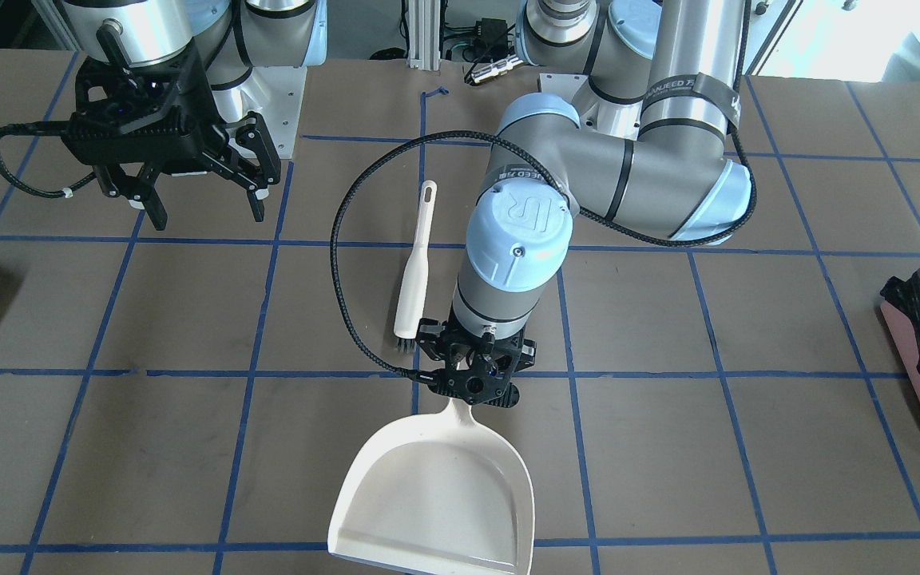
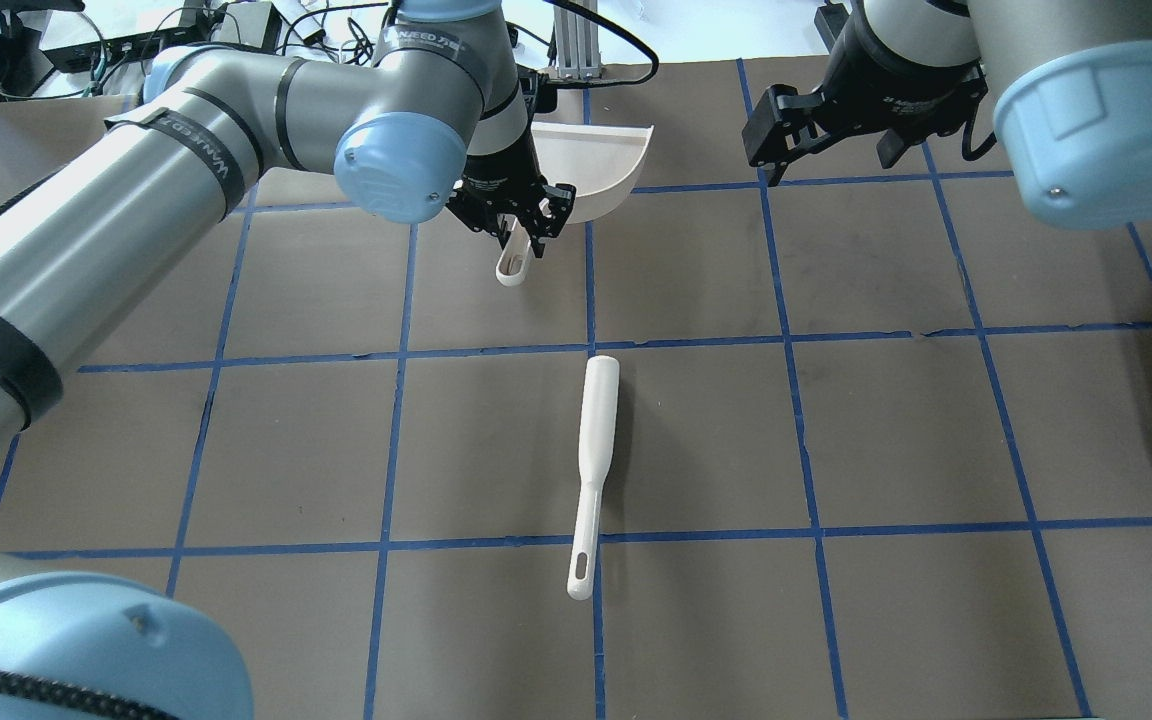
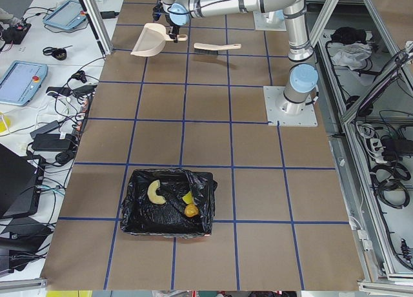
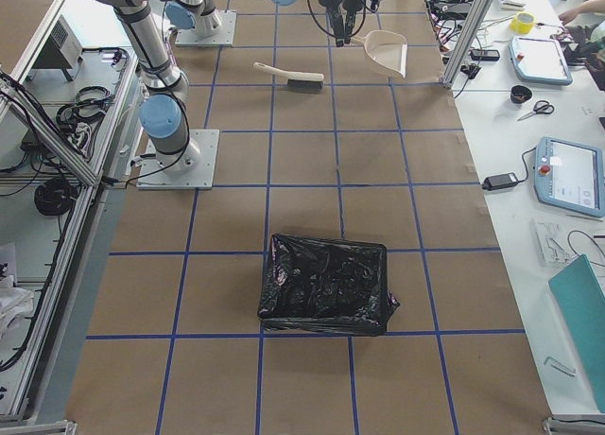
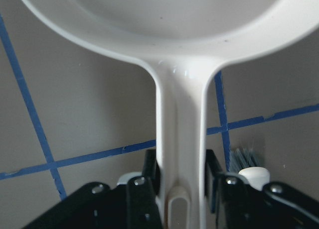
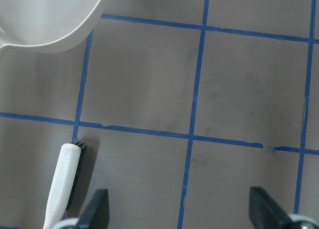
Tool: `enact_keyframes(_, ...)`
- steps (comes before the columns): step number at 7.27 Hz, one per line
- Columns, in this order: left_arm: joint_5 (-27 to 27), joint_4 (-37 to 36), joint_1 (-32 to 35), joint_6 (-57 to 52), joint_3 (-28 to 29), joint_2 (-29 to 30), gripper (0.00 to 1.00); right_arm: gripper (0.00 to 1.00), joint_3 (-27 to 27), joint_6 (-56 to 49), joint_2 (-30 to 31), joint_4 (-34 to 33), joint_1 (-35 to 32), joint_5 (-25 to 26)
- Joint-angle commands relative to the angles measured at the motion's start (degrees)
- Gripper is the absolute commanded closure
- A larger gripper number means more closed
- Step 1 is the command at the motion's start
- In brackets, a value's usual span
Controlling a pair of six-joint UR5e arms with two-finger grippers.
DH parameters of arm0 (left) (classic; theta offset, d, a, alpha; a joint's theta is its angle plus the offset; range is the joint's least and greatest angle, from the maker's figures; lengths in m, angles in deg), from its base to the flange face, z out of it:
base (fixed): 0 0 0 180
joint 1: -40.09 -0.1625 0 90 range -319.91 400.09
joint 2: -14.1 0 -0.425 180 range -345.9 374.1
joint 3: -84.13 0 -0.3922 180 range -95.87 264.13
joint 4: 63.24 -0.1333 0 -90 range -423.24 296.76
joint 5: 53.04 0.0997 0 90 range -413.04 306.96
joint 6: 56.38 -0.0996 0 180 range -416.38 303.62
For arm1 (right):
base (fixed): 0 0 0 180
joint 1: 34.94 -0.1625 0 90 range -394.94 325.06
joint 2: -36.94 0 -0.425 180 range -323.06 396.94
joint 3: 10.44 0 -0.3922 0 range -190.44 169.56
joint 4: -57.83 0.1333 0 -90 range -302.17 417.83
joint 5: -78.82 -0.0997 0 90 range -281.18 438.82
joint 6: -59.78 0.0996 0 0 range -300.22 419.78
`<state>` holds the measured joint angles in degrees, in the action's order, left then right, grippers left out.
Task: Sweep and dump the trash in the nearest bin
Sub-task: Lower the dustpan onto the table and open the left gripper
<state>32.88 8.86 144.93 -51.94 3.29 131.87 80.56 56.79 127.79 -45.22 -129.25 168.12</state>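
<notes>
well, trash [image 3: 155, 192] inside the black-lined bin [image 3: 161, 228]

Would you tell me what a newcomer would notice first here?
The left gripper is shut on the handle of a cream dustpan at the middle of the table, a white brush lying loose beside it. At the table's end on the robot's left, the black-lined bin already holds the trash. The right gripper hangs open.

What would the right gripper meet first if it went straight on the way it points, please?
The right gripper would probably meet bare table first; the brush lies off to one side.
</notes>
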Motion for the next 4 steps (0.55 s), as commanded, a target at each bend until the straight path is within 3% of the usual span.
enact_keyframes(1, -2.1, -0.6, 0.8, 3.2, 1.4, 2.7, 1.0, 0.0, 0.0, -0.1, -0.1, -0.9, 0.0, 0.0)
enact_keyframes(4, -1.9, -0.6, 1.7, 6.0, 1.7, 5.4, 1.0, 0.0, 0.4, 0.0, -0.1, -1.5, -0.1, 0.1)
